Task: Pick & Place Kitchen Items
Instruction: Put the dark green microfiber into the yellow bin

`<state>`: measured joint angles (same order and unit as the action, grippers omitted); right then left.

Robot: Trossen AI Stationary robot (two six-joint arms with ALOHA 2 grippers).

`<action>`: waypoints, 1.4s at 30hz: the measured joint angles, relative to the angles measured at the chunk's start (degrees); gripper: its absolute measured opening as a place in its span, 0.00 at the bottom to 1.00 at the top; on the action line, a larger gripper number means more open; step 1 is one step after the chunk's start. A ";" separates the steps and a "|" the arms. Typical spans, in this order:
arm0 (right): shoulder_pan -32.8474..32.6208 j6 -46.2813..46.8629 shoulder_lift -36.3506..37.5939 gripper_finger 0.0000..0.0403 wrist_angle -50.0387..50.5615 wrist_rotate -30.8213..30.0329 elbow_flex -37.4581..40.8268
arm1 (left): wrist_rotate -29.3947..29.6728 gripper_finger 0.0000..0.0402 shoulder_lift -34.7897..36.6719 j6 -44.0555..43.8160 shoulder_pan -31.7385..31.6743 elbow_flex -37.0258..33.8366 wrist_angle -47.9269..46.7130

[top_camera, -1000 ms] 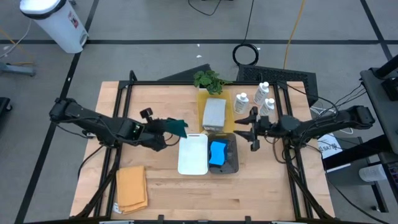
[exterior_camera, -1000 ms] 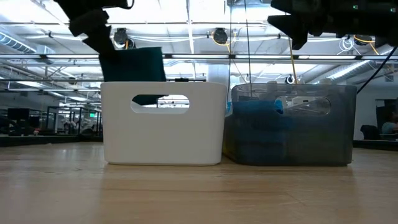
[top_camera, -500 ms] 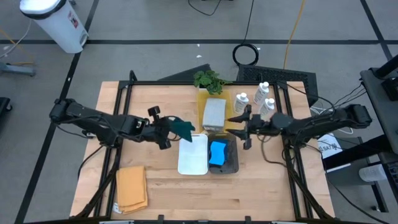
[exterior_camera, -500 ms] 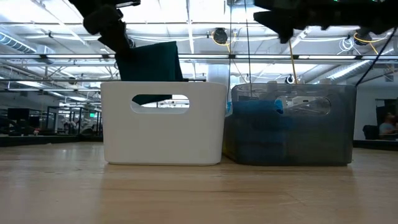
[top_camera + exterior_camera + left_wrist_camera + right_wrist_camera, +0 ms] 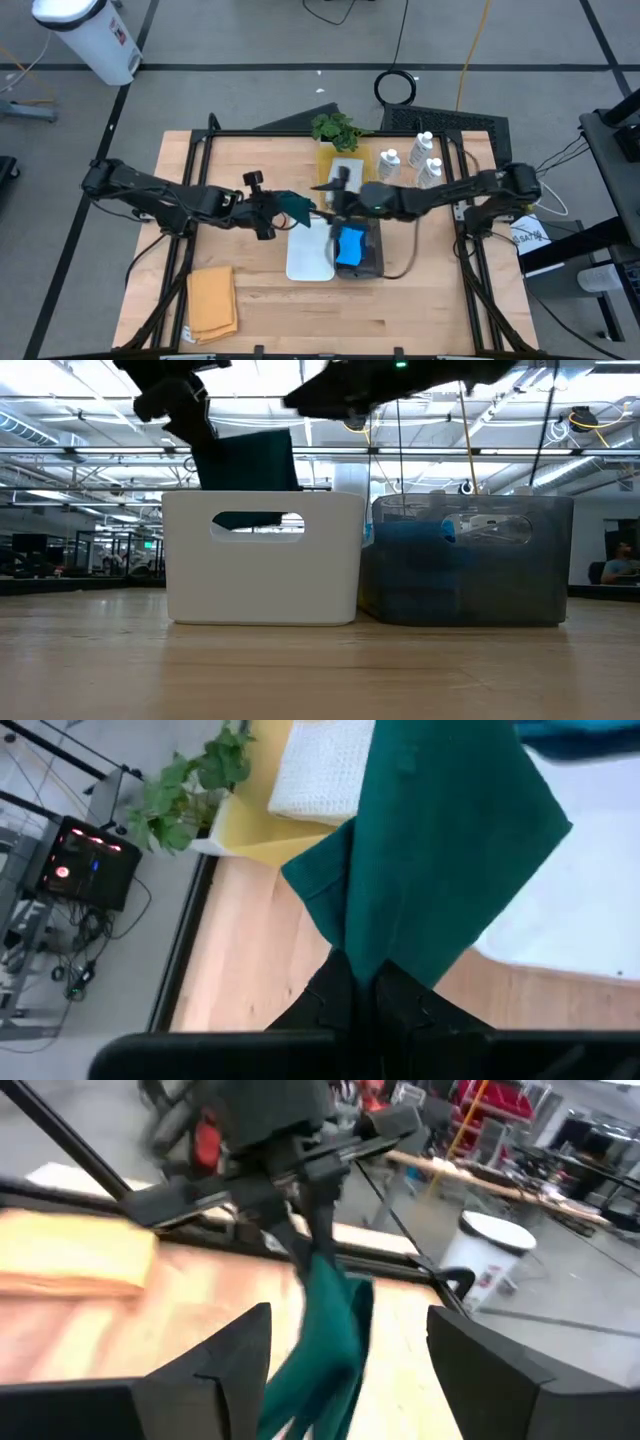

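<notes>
Left tool (image 5: pixel 272 209) is pinched tight on the folded dark green cloth (image 5: pixel 293 206), which hangs just over the left rim of the white plastic bin (image 5: pixel 310 250) at mid-bench. Right tool (image 5: pixel 330 192), fingers spread and empty, faces that cloth from its right, above the grey bin (image 5: pixel 372 262) holding a bright-blue sponge (image 5: pixel 349 246).

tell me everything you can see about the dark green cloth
The dark green cloth is a soft, teal-tinted fabric piece, hanging in folds with one pointed corner. The left gripper pinches its edge with its jaws shut on it, holding it in the air at the white bin's left rim. In the low view it hangs above the bin's rim. The right gripper faces it with jaws apart, not touching it. Nothing else touches it.
</notes>
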<state>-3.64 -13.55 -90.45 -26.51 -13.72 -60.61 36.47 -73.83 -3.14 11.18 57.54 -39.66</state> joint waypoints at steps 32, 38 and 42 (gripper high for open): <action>5.09 -5.13 -14.19 0.36 21.18 7.52 -17.65 | -3.70 0.04 -4.38 1.35 -2.91 0.00 1.63; 5.07 -5.13 -14.23 0.28 21.52 7.51 -17.65 | -3.45 0.02 -4.38 1.36 -2.91 0.00 1.63; 4.73 -5.18 -14.23 0.21 21.57 5.08 -17.65 | -3.43 0.02 -4.38 1.65 -2.91 0.00 1.62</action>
<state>1.09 -18.73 -104.68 -4.94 -8.64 -78.26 33.04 -78.22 -1.49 8.27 57.54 -38.04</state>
